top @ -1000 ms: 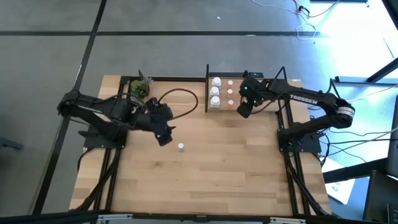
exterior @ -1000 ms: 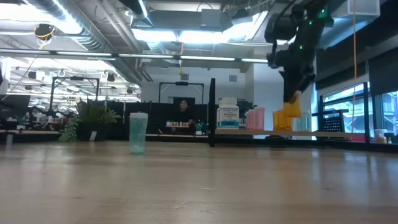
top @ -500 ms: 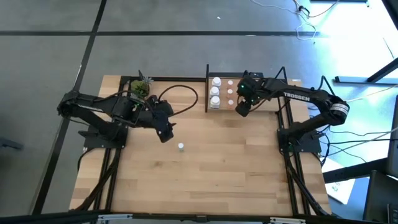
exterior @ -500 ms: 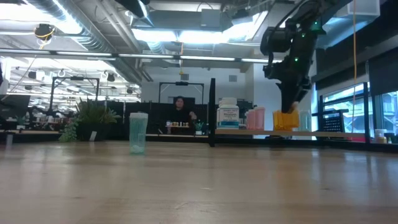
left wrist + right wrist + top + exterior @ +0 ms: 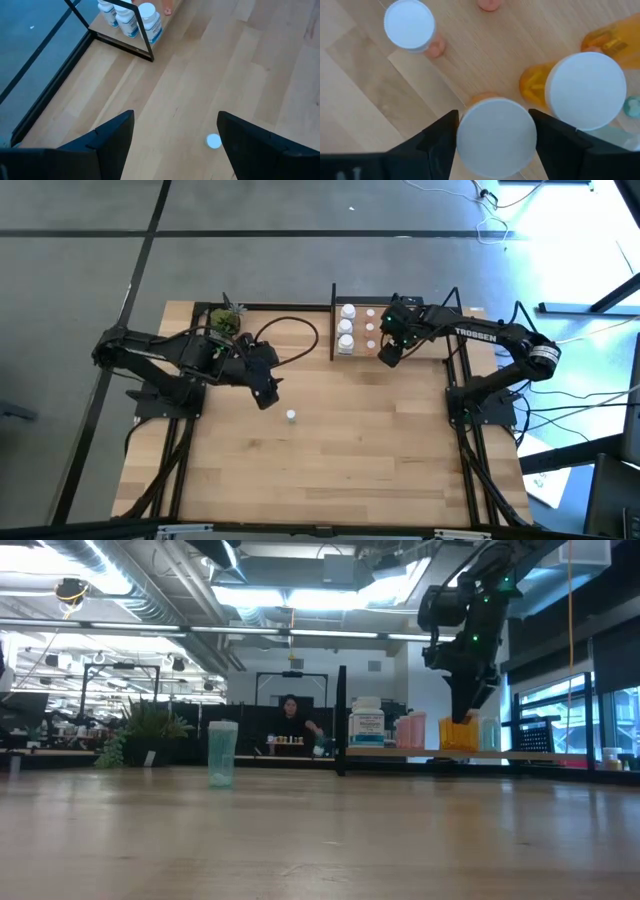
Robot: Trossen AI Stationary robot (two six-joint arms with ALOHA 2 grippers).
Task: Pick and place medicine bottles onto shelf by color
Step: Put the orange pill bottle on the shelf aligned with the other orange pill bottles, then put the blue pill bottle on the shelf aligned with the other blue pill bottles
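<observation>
Right wrist view: right gripper (image 5: pixel 496 137) loosened around a white-capped orange bottle (image 5: pixel 496 131) on the shelf (image 5: pixel 375 95) | second orange bottle (image 5: pixel 585 90) beside, pink bottle (image 5: pixel 410 25) beyond | left gripper (image 5: pixel 172 132) spread, empty, above table | pale green bottle (image 5: pixel 222 753) alone mid-table | potted plant (image 5: pixel 227 320) far corner.

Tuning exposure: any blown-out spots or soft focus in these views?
High view: window glare washes out the floor top right. Low view: ceiling lights clip, right gripper reads as silhouette, near tabletop is soft. Right wrist view: the close white cap between the fingers is blurred.
</observation>
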